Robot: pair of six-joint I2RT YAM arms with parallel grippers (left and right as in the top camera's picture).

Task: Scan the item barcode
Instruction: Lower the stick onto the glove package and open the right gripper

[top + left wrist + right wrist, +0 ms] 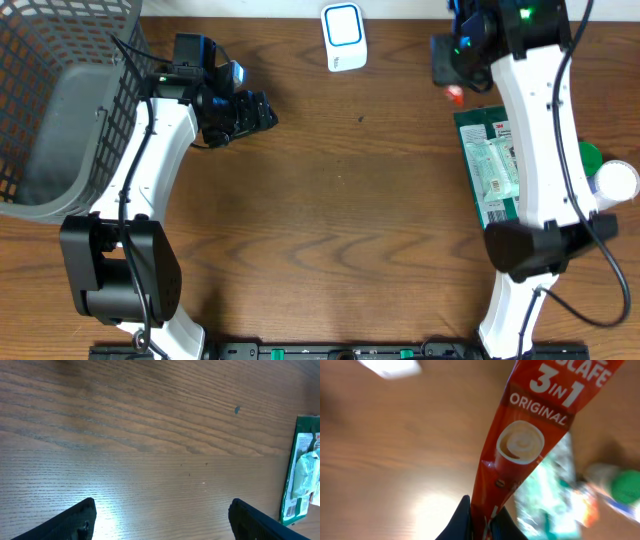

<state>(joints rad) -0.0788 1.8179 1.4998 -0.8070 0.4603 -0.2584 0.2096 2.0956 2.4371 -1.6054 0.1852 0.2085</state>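
Note:
The item is a red coffee sachet [527,435] printed "3 in 1 Original". My right gripper [485,521] is shut on its lower end, and the sachet sticks out away from the jaws. From overhead only a small red bit of the sachet [455,95] shows below the right gripper [451,78], at the table's back right. A white scanner [343,37] lies at the back centre, to the left of that gripper; it is a white blur [390,366] in the right wrist view. My left gripper [262,112] hangs open over bare wood with nothing between its fingers [75,521].
A green packet [492,165] lies on the table under the right arm, also seen as a green packet [302,480] at the left wrist view's right edge. A green-capped bottle [605,172] lies at the far right. A grey wire basket [60,110] fills the back left corner.

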